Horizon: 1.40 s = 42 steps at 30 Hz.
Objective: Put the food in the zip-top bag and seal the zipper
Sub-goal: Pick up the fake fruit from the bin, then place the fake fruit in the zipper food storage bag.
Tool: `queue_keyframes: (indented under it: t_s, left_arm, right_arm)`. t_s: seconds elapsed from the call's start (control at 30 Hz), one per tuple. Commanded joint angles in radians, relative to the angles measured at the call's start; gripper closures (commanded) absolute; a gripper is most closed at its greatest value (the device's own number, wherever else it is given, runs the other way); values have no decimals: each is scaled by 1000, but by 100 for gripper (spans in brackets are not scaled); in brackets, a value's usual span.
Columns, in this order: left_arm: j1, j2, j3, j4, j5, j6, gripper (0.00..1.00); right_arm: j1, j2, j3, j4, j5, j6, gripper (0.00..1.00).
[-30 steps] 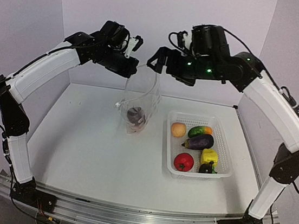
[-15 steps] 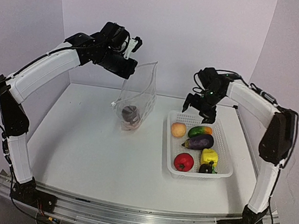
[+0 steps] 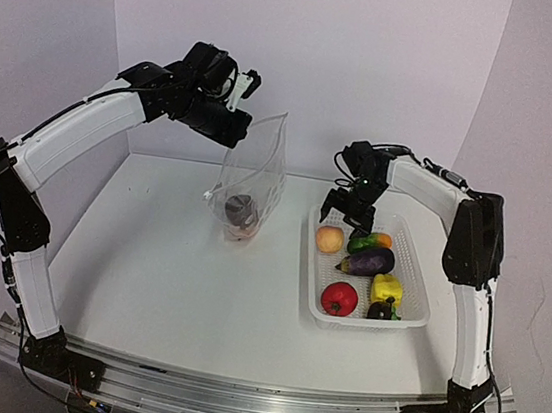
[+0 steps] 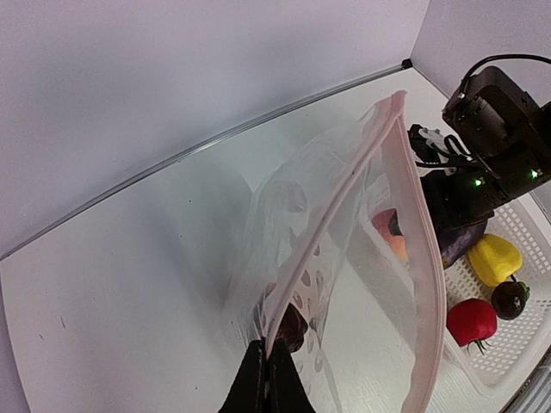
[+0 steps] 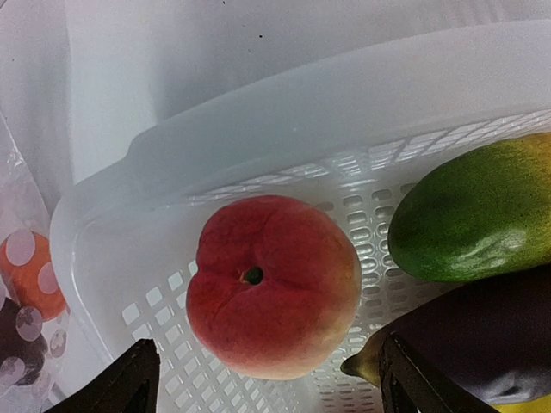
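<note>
The left gripper [image 3: 246, 120] is clenched on one top corner of the bag [image 3: 254, 179] and holds it off the table. The bag hangs from that single pinch, but its mouth gapes wide open between the zipper [image 4: 344, 202] edges. A fruit dropped there could strike the lip and roll off, or the thin film could slip from the jaws. A dark fruit [image 3: 243, 210] already sits at the bottom.

Just right of the bag, the right gripper [image 5: 267, 379] hovers over the peach [image 5: 271, 297] with jaws spread wide and empty. The peach is round and glossy, so an off-centre squeeze may squirt it sideways. It lies in the basket's [image 3: 362, 325] far-left corner, where the wall crowds one finger, and the mango [image 5: 473, 219] and eggplant [image 3: 370, 261] lie just beside it. Nearer the front are the pomegranate [image 3: 339, 298], yellow pepper [image 3: 387, 288] and mangosteen [image 3: 380, 310].
</note>
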State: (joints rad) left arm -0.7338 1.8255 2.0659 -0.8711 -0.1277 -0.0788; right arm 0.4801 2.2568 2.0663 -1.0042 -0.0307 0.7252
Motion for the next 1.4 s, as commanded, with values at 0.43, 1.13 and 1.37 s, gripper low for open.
queue_keyframes:
  t_s: [0.43,1.13,1.37]
  left_arm:
    - [4,-54,7,29,14,-5,100]
    - [3,-28,18,35,34,-13,100]
    - [0,-21,39,29,51,-24,100]
  right_arm:
    - [-1,73,39,-9,5,26,52]
    - [302,-521,-144,632,61,-47,84]
    - [380,-380,-129,928,1,209,88]
